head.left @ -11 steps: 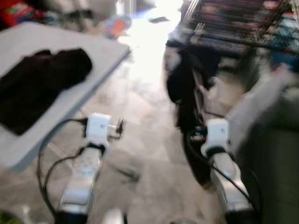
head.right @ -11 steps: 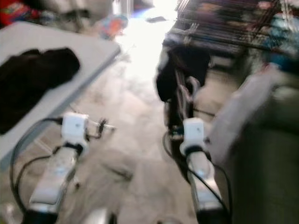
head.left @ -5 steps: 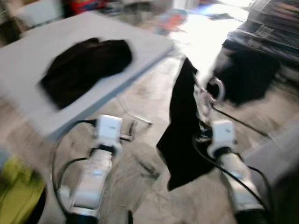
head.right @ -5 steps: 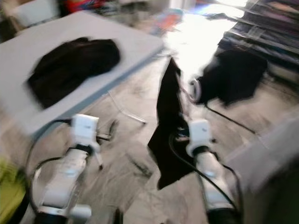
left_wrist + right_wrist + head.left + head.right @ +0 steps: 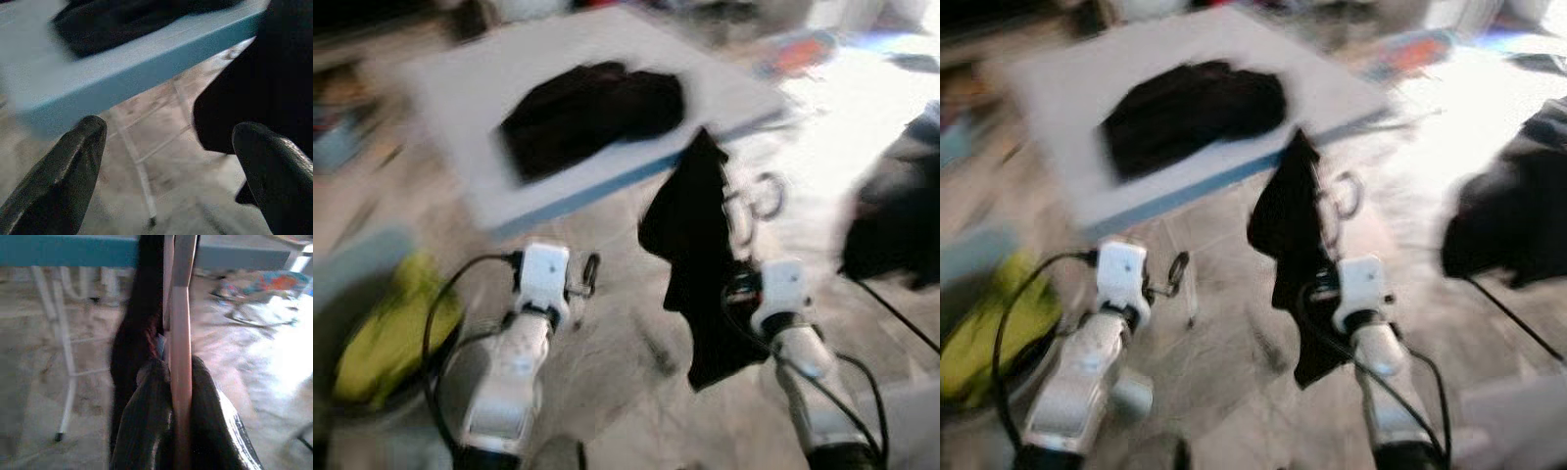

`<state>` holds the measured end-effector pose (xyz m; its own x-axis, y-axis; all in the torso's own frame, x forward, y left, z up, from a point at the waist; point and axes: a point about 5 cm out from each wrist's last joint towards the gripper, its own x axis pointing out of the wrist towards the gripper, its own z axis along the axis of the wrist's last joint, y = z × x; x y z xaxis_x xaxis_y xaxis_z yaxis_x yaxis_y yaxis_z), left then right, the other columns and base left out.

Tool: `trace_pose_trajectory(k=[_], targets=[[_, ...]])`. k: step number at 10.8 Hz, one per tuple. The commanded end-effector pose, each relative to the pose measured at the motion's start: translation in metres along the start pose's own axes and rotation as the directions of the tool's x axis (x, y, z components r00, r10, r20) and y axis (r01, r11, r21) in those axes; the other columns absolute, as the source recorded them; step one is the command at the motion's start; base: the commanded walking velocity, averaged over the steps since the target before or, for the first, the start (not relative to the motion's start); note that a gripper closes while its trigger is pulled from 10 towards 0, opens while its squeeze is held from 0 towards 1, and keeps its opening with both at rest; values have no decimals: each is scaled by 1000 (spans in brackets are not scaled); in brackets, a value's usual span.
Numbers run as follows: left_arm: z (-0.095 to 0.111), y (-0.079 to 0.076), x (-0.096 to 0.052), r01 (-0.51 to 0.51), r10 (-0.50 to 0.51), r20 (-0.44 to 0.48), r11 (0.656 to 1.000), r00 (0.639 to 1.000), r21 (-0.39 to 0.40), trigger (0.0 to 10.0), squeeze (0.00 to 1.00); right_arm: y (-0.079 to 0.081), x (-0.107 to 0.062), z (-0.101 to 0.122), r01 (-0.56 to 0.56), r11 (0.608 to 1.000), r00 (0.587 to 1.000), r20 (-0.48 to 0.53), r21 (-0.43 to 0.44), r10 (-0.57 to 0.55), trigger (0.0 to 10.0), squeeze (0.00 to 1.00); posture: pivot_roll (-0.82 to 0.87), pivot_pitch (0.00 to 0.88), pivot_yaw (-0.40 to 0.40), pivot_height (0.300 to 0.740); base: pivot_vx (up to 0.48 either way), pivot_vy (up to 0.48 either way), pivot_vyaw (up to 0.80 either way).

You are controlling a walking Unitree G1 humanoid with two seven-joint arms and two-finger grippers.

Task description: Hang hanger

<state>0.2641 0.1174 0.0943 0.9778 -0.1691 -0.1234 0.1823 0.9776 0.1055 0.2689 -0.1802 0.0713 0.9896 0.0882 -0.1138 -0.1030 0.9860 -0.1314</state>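
Clearly, right gripper (image 5: 178, 431) clamps hanger (image 5: 180, 357), unlabelled.

Table (image 5: 450, 88): far left, bearing a heap of cloth (image 5: 592, 113). Hanger (image 5: 744, 211) with hanging garment (image 5: 700, 245): centre right, near the table's right corner, above the floor (image 5: 617, 333). Second cloth heap (image 5: 896, 220): far right. Basket (image 5: 372, 323): near left, on the floor.

A black garment (image 5: 695, 255) on a pale plastic hanger (image 5: 181, 357), white table (image 5: 607, 39), yellow-green cloth (image 5: 382, 323).
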Motion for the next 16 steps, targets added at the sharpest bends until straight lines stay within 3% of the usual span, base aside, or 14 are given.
trace_pose_trajectory(k=[1, 11, 14, 16], targets=[[-1, 2, 0, 0, 0, -2, 1000, 1000, 7, 10000, 0, 5, 2, 9, -10, 1000, 999, 42, 14, 10, 10000, 0, -51, 75, -13, 740, 0, 0, 800], [-2, 1, -1, 8, -8, -16, 1000, 1000, 9, 10000, 0, 6, 3, 8, -16, 1000, 999, 31, 25, 15, 10000, 0, -51, 90, -7, 740, -210, 0, 0], [0, 3, 0, 3, -3, -9, 1000, 1000, 12, 10000, 0, 12, 4, 9, -95, 995, 995, 29, 36, 94, 10000, 0, -51, 91, -5, 740, 0, 0, 0], [0, 3, 1, 0, 0, -9, 1000, 1000, 9, 10000, 0, 15, 3, 16, -173, 984, 984, 57, 32, 172, 10000, 0, -54, 89, -4, 740, 0, 0, 800]])
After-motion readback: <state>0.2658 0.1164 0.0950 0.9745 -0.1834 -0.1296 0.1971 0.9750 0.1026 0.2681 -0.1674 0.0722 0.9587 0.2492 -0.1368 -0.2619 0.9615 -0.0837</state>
